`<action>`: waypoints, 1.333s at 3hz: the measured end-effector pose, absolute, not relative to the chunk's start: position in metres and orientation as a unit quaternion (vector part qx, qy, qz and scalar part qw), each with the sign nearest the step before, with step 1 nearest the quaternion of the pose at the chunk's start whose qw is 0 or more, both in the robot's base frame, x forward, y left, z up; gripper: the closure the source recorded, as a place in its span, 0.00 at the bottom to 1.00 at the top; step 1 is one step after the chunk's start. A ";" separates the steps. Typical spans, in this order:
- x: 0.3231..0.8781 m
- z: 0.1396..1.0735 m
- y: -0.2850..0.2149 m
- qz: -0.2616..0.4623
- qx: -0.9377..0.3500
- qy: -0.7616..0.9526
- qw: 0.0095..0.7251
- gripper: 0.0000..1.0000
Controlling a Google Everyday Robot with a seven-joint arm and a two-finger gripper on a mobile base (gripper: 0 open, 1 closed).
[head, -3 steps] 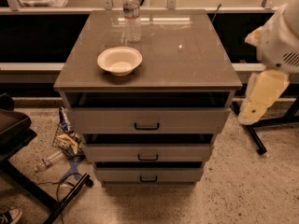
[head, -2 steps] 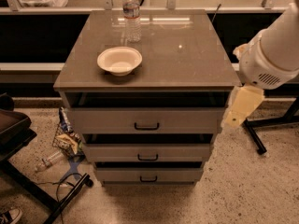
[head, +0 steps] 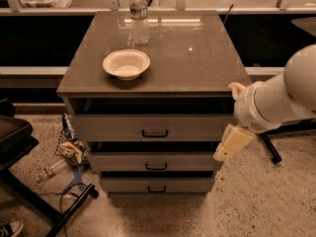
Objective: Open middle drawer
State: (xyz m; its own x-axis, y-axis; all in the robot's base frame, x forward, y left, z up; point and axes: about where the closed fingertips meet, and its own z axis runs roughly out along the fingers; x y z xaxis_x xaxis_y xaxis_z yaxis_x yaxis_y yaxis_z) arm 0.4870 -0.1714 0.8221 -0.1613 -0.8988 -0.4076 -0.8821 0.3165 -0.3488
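The middle drawer (head: 197,161) is the grey front between two alike in the cabinet, with a small black bar handle (head: 156,167). A dark gap shows above its front. The taller top drawer (head: 108,127) lies above it and the narrower bottom drawer (head: 123,185) below it. My gripper (head: 229,144) hangs at the end of the white arm (head: 276,100). It is at the cabinet's right edge, level with the top drawer's front. It is well right of the handle and holds nothing that I can see.
A cream bowl (head: 126,63) and a water bottle (head: 139,15) stand on the cabinet top (head: 197,58). Litter and a plastic bottle (head: 66,152) lie on the floor at left beside a black stand (head: 19,147). A black leg (head: 270,149) is at right.
My arm has swung left and down, bringing the gripper from beside the top drawer's right end to the cabinet's right edge near the middle drawer.
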 end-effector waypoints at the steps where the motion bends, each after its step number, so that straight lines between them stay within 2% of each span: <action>1: 0.480 0.772 -0.163 0.014 -0.575 0.752 0.322 0.00; 2: 0.478 0.715 -0.150 0.043 -0.570 0.737 0.360 0.00; 4: 0.481 0.679 -0.138 0.065 -0.567 0.736 0.364 0.00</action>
